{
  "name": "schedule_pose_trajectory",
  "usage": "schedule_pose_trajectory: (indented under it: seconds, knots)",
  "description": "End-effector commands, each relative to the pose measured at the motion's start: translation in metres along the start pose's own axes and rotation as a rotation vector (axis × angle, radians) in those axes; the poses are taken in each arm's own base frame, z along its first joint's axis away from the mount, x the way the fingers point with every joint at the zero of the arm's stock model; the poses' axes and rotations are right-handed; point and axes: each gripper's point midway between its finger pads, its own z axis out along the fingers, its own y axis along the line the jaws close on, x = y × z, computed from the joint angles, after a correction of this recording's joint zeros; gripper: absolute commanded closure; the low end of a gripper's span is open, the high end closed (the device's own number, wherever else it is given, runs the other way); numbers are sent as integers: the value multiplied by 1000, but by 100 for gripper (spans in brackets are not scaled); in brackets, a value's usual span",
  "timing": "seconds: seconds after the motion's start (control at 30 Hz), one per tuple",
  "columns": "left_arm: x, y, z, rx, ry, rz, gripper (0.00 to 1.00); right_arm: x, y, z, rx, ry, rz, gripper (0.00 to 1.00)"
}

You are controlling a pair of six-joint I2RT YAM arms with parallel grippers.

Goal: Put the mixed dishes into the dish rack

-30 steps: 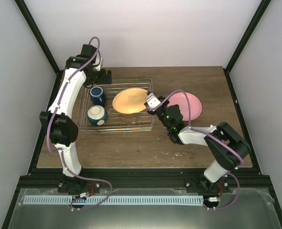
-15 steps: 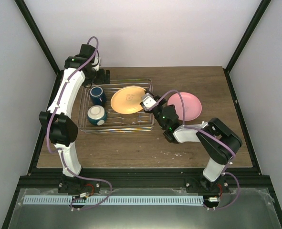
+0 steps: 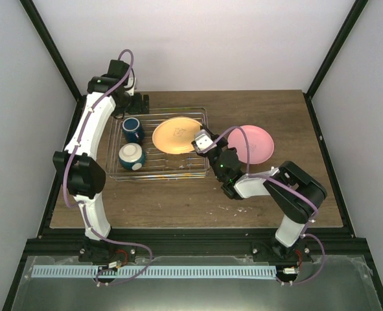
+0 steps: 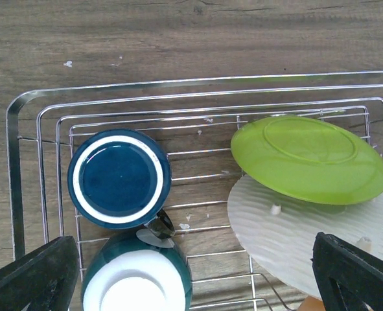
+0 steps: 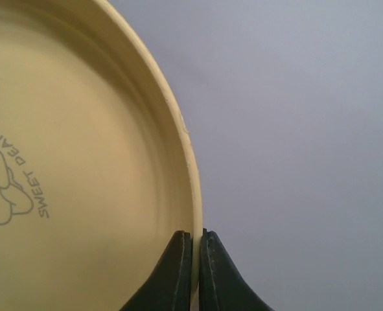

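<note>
The right claw [image 5: 196, 236] is pinched shut on the rim of the cream plate [image 3: 176, 136], with only the plate's edge between its fingers. The plate reaches out to that claw's left, face up over the rack [image 4: 13, 188]; whether it rests on the bars I can't tell. Behind that claw, apart from it, the pink plate [image 3: 253, 144] lies flat on the counter [image 3: 178, 201]. The left claw [image 4: 194, 241] hovers above the rack, fingers spread wide, gripping nothing. Below it, nearer its left finger, sit the mug [image 4: 118, 178] and bowl [image 4: 136, 282], mouths down and close together. The green plate [image 4: 311, 159] lies tilted nearer its right finger, underside showing.
</note>
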Motion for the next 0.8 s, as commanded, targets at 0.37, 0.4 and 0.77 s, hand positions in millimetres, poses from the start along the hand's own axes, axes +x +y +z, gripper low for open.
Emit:
schedule_pose_trajectory:
  seconds: [0.37, 0.4, 0.77]
  knots:
    - [1, 6, -5, -24, -17, -9, 0, 44, 25, -20, -36, 143, -118, 99]
    - [1, 7, -5, -26, -17, -10, 0, 44, 26, -21, -36, 143, -119, 99]
    - [0, 7, -9, -27, -32, -10, 0, 41, 43, -34, -76, 149, -156, 99]
